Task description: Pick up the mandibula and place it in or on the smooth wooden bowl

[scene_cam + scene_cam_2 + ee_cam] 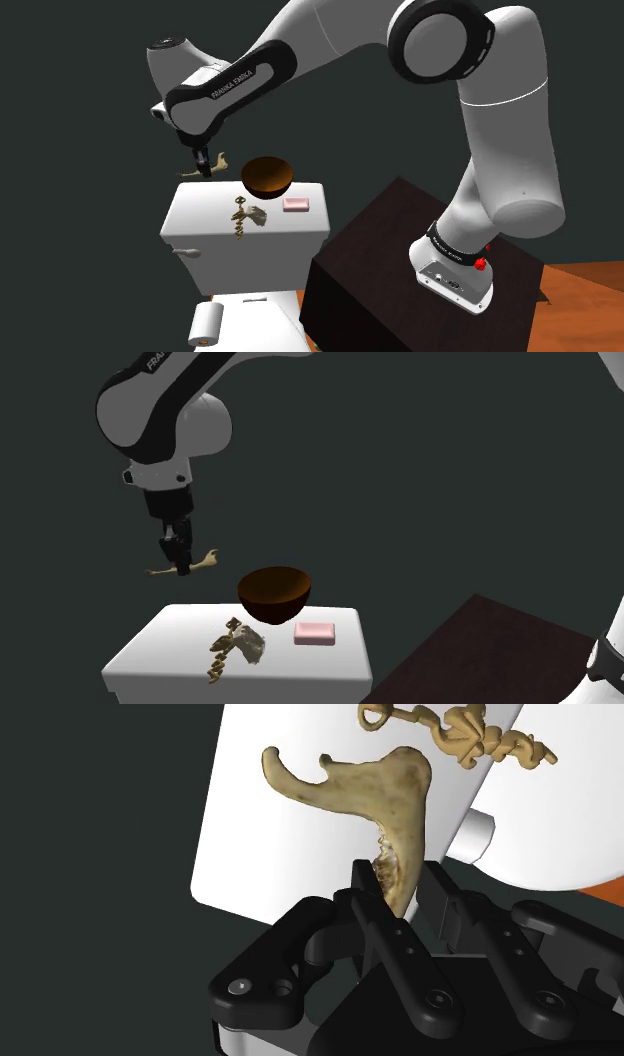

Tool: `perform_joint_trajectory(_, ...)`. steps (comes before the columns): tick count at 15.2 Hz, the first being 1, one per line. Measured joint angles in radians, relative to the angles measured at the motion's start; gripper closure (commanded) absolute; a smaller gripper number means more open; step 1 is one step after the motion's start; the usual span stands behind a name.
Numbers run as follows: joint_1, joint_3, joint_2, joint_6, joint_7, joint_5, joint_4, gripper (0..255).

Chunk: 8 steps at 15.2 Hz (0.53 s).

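The pale bone mandibula [370, 789] hangs in the air, clamped at its toothed end between the two black fingers of my gripper [395, 884]. From the wrist camera it sits over the white toilet tank lid [270, 844], close to one edge. In the second exterior view, the mandibula [205, 562] is clear of the lid [170, 642], up and to that view's left of the dark brown bowl [275, 595]. The bowl rests on the lid's far side. A pink bar [315, 633] lies just beside the bowl, and a gold trinket [225, 647] lies nearer the front. In the shoulder view, a paper roll [207, 325] shows below the tank and the dark stand [380, 250] sits at its right.
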<state>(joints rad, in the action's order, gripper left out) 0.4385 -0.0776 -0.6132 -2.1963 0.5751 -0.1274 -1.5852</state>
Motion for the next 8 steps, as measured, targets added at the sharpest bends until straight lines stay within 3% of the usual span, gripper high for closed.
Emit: perform_joint_trajectory(8,-0.098,0.018,0.235,-0.148,0.102,0.015,-0.376,255)
